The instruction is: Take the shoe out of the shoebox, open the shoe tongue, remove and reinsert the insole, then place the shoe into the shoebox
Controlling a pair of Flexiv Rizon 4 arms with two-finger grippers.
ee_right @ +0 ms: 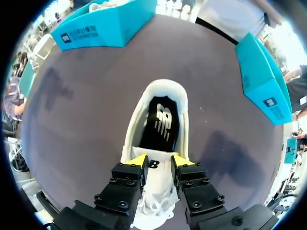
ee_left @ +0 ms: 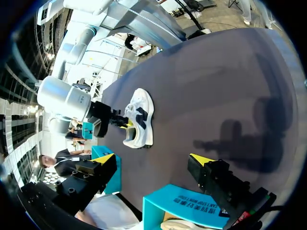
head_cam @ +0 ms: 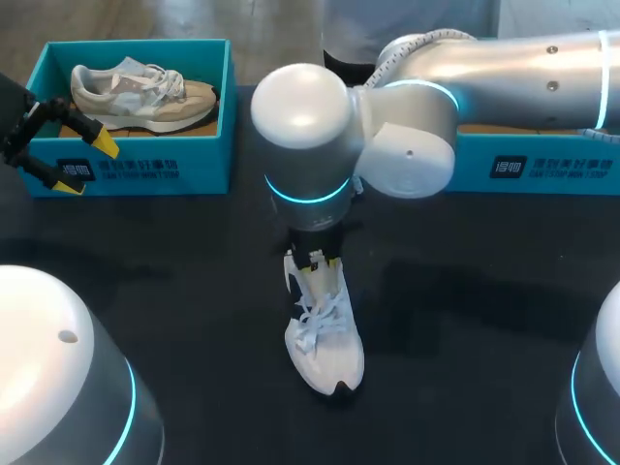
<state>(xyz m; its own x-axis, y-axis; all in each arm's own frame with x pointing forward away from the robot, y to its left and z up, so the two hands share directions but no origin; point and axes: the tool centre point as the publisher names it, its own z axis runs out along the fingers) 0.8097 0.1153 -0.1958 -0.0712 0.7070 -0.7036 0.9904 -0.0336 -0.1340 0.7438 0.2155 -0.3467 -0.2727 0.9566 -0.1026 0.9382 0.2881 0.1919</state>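
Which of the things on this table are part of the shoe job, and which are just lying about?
Job: white shoe, its tongue in the right tool, black insole, probably the right shoebox.
Lying about: left shoebox, beige sneaker inside it.

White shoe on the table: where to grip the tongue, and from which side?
Pinch the tongue at its free upper edge, across its width, from above: the shoe stands on its sole, collar open upward. The right gripper is shut on it there.
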